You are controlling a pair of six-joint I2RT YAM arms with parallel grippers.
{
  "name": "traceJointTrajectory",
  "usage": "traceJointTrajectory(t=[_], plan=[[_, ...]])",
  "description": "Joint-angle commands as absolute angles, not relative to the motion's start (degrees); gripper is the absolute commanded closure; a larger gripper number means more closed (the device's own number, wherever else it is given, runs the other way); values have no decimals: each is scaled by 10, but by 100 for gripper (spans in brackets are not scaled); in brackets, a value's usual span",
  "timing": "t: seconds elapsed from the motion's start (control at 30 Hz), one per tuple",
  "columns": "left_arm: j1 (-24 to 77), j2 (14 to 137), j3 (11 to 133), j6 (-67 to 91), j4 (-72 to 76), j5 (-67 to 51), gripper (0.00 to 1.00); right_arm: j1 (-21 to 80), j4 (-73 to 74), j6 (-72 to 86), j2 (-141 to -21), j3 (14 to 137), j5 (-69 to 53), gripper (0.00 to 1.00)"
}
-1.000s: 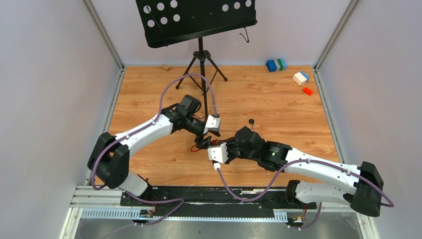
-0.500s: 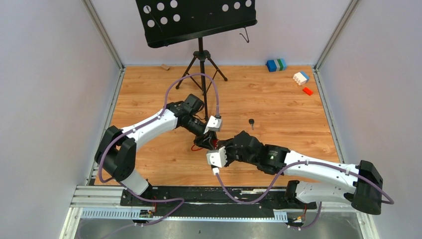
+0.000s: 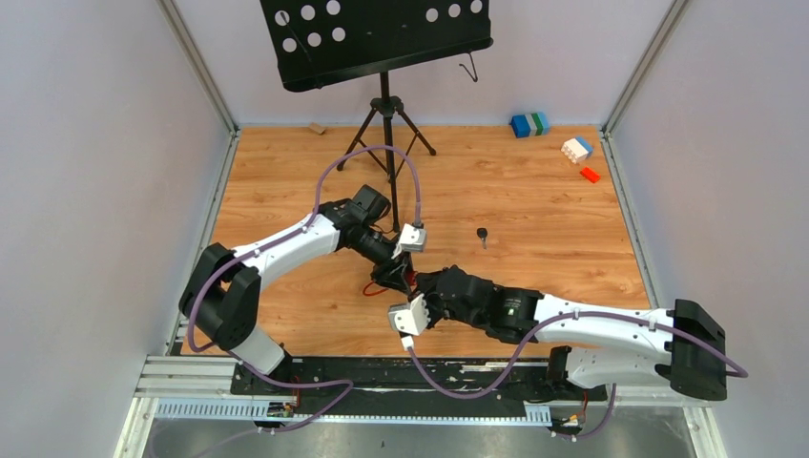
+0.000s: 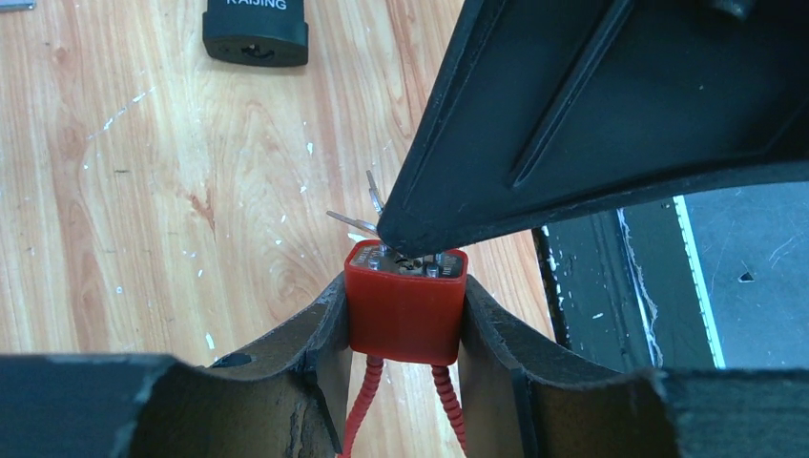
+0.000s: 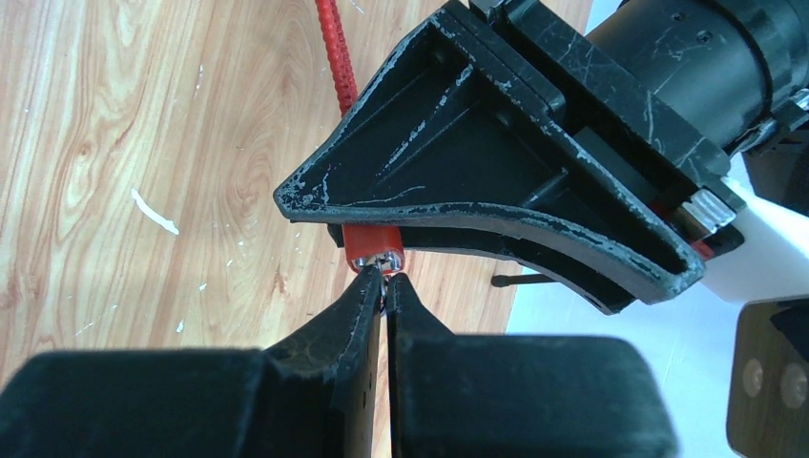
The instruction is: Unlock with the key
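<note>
A small red padlock (image 4: 405, 320) with a red cable shackle (image 4: 361, 401) sits squeezed between the two fingers of my left gripper (image 4: 405, 288), its keyhole face turned away from the wrist. My right gripper (image 5: 384, 282) is shut on a thin metal key whose tip meets that face of the padlock (image 5: 372, 239); most of the key is hidden by the fingers. Bits of bright metal (image 4: 351, 221) stick out beside the right finger. In the top view both grippers meet over the middle of the table, left gripper (image 3: 394, 275), right gripper (image 3: 417, 286).
A second black-headed key (image 3: 483, 234) lies on the wood right of the grippers. A music stand (image 3: 383, 114) rises at the back. Toy blocks (image 3: 529, 124) (image 3: 576, 148) (image 3: 590, 175) lie far right. A black rail (image 3: 401, 377) runs along the near edge.
The left gripper has closed onto the red padlock. The right arm has turned its gripper a little, keeping its shut fingers at the padlock's face.
</note>
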State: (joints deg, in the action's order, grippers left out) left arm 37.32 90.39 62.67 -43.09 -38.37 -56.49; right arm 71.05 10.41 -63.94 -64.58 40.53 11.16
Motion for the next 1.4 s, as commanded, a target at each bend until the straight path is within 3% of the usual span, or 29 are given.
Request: traceJointTrajectory(t=[0.0, 0.43, 0.57, 0.7, 0.77, 0.87, 1.2, 1.37], plan=[[393, 863, 629, -384, -300, -606, 100, 723, 53, -618, -660, 411, 72, 100], [396, 852, 624, -406, -298, -611, 100, 728, 53, -610, -689, 406, 36, 99], [394, 841, 610, -417, -298, -586, 100, 719, 88, -619, -665, 410, 54, 85], [385, 841, 606, -418, -290, -565, 100, 708, 153, -613, -639, 428, 50, 58], [382, 841, 606, -417, -287, -560, 100, 703, 179, -604, -625, 438, 47, 52], [381, 839, 606, -417, -287, -553, 100, 689, 211, -593, -605, 448, 28, 52], [381, 833, 600, -448, -314, -551, 100, 653, 201, -572, -587, 459, -7, 68], [381, 834, 597, -458, -319, -556, 100, 647, 189, -562, -598, 468, -18, 68]])
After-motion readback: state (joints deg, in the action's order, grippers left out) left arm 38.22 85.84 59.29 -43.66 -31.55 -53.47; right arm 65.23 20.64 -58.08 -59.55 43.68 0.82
